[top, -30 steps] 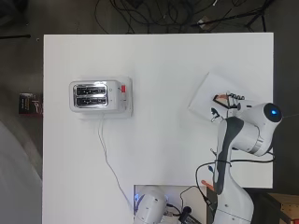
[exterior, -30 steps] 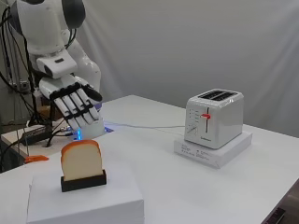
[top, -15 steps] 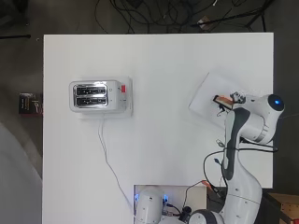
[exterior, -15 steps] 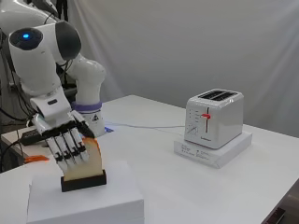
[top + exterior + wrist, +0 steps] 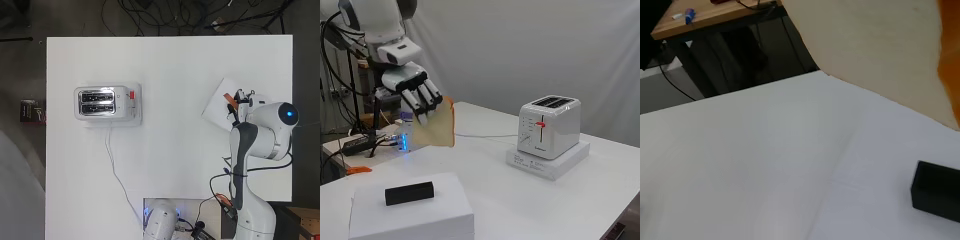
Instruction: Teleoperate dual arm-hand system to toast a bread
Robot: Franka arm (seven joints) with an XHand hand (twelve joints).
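The hand [image 5: 418, 95] is shut on a slice of bread [image 5: 438, 127] and holds it in the air above the table, its fingers curled over the upper edge. In the overhead view only the slice's brown crust [image 5: 228, 98] shows beside the hand [image 5: 242, 98]. The bread [image 5: 875, 55] fills one corner of the wrist view. Its black holder [image 5: 409, 193] stands empty on a white box [image 5: 415, 220] at the near left. The white toaster [image 5: 549, 126] with two open slots [image 5: 97, 102] and a red lever [image 5: 540, 124] sits on a white base at the right.
The toaster's white cable [image 5: 113, 167] runs across the table toward the arm's base. The white box [image 5: 218, 102] lies near the table's right edge in the overhead view. A wooden bench [image 5: 710, 17] shows past the table in the wrist view.
The hand closed on the bread in its holder, then lifted it out and up. The black holder now stands empty on the box.
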